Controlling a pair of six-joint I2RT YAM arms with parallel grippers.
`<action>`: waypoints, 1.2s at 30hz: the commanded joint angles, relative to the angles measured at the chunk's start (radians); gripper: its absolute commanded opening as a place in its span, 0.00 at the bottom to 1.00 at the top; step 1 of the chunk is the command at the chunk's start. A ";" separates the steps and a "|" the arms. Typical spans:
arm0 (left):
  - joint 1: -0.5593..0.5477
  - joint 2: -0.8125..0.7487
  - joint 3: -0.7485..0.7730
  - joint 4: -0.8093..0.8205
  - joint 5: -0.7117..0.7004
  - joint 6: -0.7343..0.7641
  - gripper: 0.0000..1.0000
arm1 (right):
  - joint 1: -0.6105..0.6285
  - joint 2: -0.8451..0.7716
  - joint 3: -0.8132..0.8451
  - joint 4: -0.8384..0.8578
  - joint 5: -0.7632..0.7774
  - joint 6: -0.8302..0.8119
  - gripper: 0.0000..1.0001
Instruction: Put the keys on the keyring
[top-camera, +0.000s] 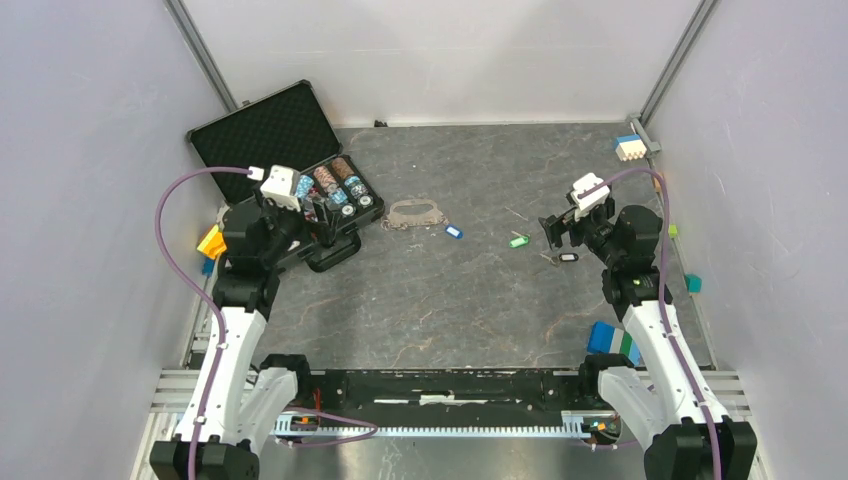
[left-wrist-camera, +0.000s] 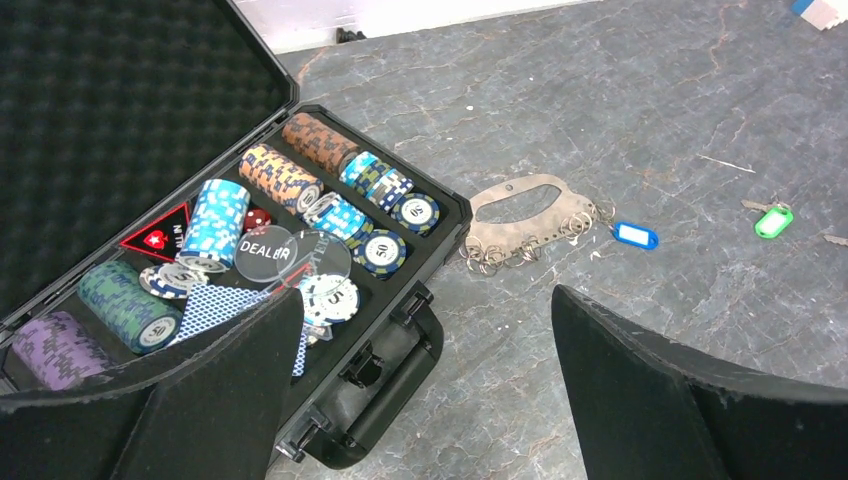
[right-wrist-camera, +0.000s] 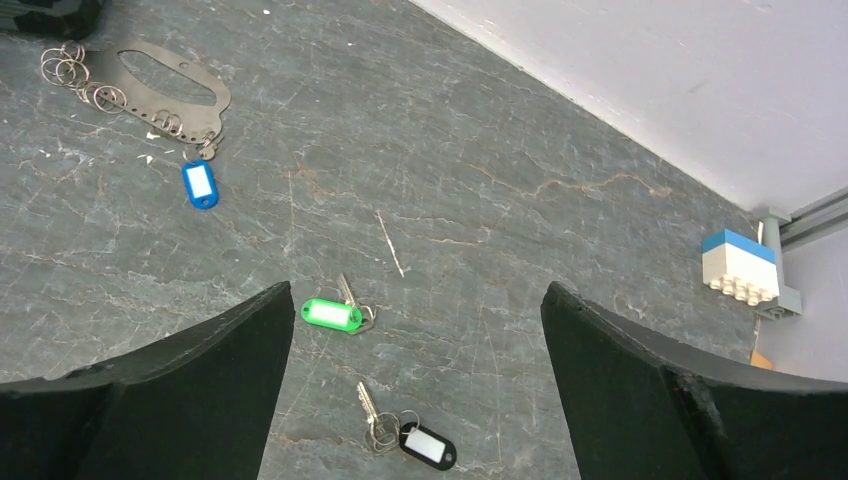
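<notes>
The keyring (top-camera: 414, 214) is a flat grey oval loop with small rings along one side, lying mid-table beside the chip case; it also shows in both wrist views (left-wrist-camera: 525, 215) (right-wrist-camera: 165, 90). The blue-tagged key (top-camera: 454, 232) (left-wrist-camera: 635, 236) (right-wrist-camera: 200, 185) lies just right of it. Further right is the green-tagged key (top-camera: 518, 241) (left-wrist-camera: 773, 221) (right-wrist-camera: 333, 314). The black-tagged key (top-camera: 567, 257) (right-wrist-camera: 427, 445) lies nearest my right gripper (top-camera: 553, 232) (right-wrist-camera: 417, 290), which hangs open above those two. My left gripper (top-camera: 318, 222) (left-wrist-camera: 425, 300) is open over the case's front edge, holding nothing.
An open black case (top-camera: 265, 130) of poker chips and cards sits back left, its handle (left-wrist-camera: 390, 385) under my left gripper. A white-and-blue block (top-camera: 629, 147) (right-wrist-camera: 740, 268) is in the back right corner. Coloured blocks (top-camera: 612, 340) (top-camera: 211, 241) lie by both side edges.
</notes>
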 joint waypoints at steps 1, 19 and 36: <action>0.016 -0.006 -0.002 0.022 0.006 -0.026 1.00 | -0.004 -0.004 -0.004 0.022 -0.035 -0.013 0.98; 0.020 0.005 0.078 -0.087 0.044 0.102 1.00 | -0.005 -0.001 0.008 0.000 -0.045 -0.046 0.98; -0.390 0.675 0.476 -0.374 -0.133 0.400 0.86 | -0.004 0.047 -0.005 -0.023 -0.155 -0.132 0.98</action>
